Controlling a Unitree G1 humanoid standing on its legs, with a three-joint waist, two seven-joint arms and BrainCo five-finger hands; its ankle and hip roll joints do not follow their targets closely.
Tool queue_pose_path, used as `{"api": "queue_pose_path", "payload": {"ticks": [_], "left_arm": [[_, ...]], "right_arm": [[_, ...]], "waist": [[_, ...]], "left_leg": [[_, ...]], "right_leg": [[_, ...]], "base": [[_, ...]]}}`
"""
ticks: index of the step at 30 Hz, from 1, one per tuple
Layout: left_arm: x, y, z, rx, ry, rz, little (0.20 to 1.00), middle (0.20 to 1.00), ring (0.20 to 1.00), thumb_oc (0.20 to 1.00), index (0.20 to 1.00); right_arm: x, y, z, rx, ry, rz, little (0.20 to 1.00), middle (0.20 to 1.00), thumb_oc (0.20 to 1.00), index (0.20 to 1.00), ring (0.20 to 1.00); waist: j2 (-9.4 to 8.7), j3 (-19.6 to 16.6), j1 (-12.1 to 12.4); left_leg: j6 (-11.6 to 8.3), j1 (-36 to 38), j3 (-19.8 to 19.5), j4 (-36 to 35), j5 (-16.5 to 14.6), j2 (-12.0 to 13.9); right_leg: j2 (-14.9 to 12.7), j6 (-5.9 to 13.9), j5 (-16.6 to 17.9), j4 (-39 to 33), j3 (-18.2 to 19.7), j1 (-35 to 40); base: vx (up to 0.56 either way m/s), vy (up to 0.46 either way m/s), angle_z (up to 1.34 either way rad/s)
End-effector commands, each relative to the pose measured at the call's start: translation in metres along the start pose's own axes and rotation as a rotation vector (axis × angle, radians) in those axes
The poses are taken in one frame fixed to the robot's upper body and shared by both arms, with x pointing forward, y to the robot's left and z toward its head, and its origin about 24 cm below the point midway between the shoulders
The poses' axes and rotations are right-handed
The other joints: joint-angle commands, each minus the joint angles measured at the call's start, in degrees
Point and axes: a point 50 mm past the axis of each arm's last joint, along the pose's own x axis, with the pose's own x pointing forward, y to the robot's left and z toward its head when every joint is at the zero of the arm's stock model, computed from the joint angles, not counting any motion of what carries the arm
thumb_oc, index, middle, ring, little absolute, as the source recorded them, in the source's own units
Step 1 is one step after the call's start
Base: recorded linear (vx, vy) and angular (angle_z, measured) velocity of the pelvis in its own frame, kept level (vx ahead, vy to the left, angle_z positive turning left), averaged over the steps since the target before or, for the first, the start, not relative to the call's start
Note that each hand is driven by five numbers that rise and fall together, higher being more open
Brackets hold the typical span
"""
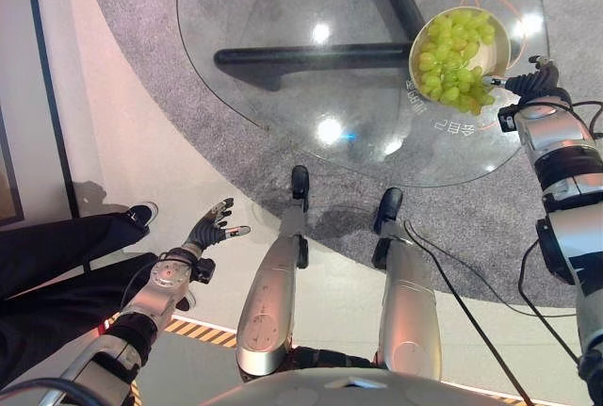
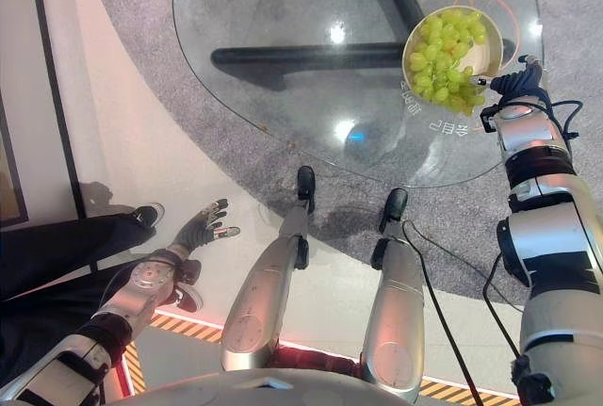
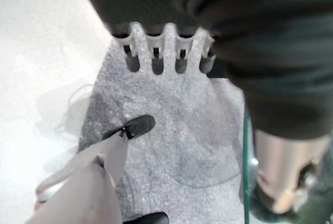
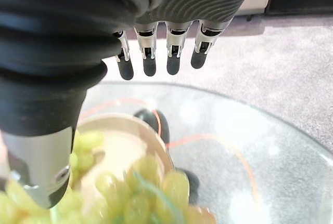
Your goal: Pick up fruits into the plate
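A cream plate (image 1: 506,46) sits on the round glass table (image 1: 283,10), at its right side near the edge. A bunch of green grapes (image 1: 452,57) fills it, and some hang over the near rim. My right hand (image 1: 532,81) is at the plate's near right rim, just past the hanging grapes. In the right wrist view its fingers (image 4: 150,60) reach out straight above the glass, and the thumb points down beside the grapes (image 4: 140,193); it holds nothing. My left hand (image 1: 212,229) hangs low at the left over the floor, with its fingers (image 3: 166,52) spread open and empty.
The table's dark base (image 1: 311,56) shows through the glass, and grey carpet (image 1: 141,10) lies under it. A person's legs in black trousers (image 1: 57,255) and a dark shoe (image 1: 141,213) are at the left, close to my left hand.
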Motion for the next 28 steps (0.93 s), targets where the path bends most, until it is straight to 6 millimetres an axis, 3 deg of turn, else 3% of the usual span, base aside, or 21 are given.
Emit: {"api": "queue_pose_path", "payload": {"ticks": [1,4,7,10,14,17,22,28], "left_arm": [[-0.004,-0.004,-0.02,-0.043,0.084,-0.003,1.0,1.0,1.0,1.0,1.0],[-0.006,-0.002,-0.029,-0.056,0.133,0.006,1.0,1.0,1.0,1.0,1.0],[-0.014,-0.004,-0.049,-0.079,0.227,0.007,1.0,1.0,1.0,1.0,1.0],[-0.028,-0.012,-0.077,-0.124,0.342,-0.01,1.0,1.0,1.0,1.0,1.0],[-0.047,-0.024,-0.105,-0.165,0.468,-0.008,1.0,1.0,1.0,1.0,1.0],[-0.067,-0.04,-0.132,-0.2,0.593,-0.019,1.0,1.0,1.0,1.0,1.0],[-0.091,-0.062,-0.157,-0.266,0.74,-0.019,1.0,1.0,1.0,1.0,1.0],[-0.111,-0.079,-0.174,-0.293,0.9,0.0,1.0,1.0,1.0,1.0,1.0]], "right_arm": [[0.001,-0.023,-0.028,0.013,-0.01,-0.092,1.0,1.0,1.0,1.0,1.0],[-0.005,-0.01,-0.049,0.05,-0.012,-0.038,1.0,1.0,1.0,1.0,1.0],[-0.025,0.024,-0.09,0.155,0.026,0.103,1.0,1.0,1.0,1.0,1.0],[-0.073,0.08,-0.152,0.303,0.137,0.332,1.0,1.0,1.0,1.0,1.0],[-0.136,0.118,-0.22,0.407,0.324,0.521,1.0,1.0,1.0,1.0,1.0],[-0.2,0.147,-0.272,0.484,0.583,0.645,1.0,1.0,1.0,1.0,1.0],[-0.268,0.158,-0.318,0.354,0.813,0.792,1.0,1.0,1.0,1.0,1.0],[-0.308,0.152,-0.343,0.31,1.002,0.789,1.0,1.0,1.0,1.0,1.0]], "waist": [[-1.24,-1.71,-1.68],[-2.62,-1.72,-2.51],[-4.39,-3.79,-3.56],[-6.24,-7.79,-4.72],[-7.71,-12.53,-5.52],[-8.29,-16.87,-5.94],[-8.01,-20.81,-6.5],[-6.81,-23.1,-7.72]], "left_leg": [[0.97,4.92,0.45,3.3,-9.01,-2.51],[0.85,8.63,1.25,2.8,-9.65,-1.92],[0.7,12.76,2.14,2.11,-10.46,-1.39],[0.64,16.76,2.97,1.36,-11.58,-1.0],[1.16,20.36,3.51,1.47,-12.75,-0.99],[1.53,23.61,3.87,1.25,-13.64,-1.23],[1.88,27.34,4.31,0.58,-14.62,-1.56],[2.26,30.64,4.62,-0.06,-15.73,-1.98]], "right_leg": [[4.71,-1.63,2.0,-6.06,-3.15,6.78],[4.65,-1.34,1.99,-7.06,-2.88,10.62],[4.57,-1.12,1.99,-8.75,-2.35,15.32],[4.45,-0.95,1.88,-10.69,-1.43,19.85],[4.09,-0.56,1.84,-11.79,-0.69,23.7],[3.91,-0.31,1.92,-13.04,-0.21,27.04],[3.56,-0.2,1.97,-14.73,0.04,30.78],[3.46,-0.44,1.25,-15.47,0.31,33.8]], "base": [[0.05,0.019,-0.05],[0.07,0.026,0.03],[0.17,0.035,0.03],[0.26,0.028,-0.05],[0.23,-0.001,-0.05],[0.26,0.025,-0.03],[0.16,0.057,-0.12],[0.08,0.066,-0.07]]}}
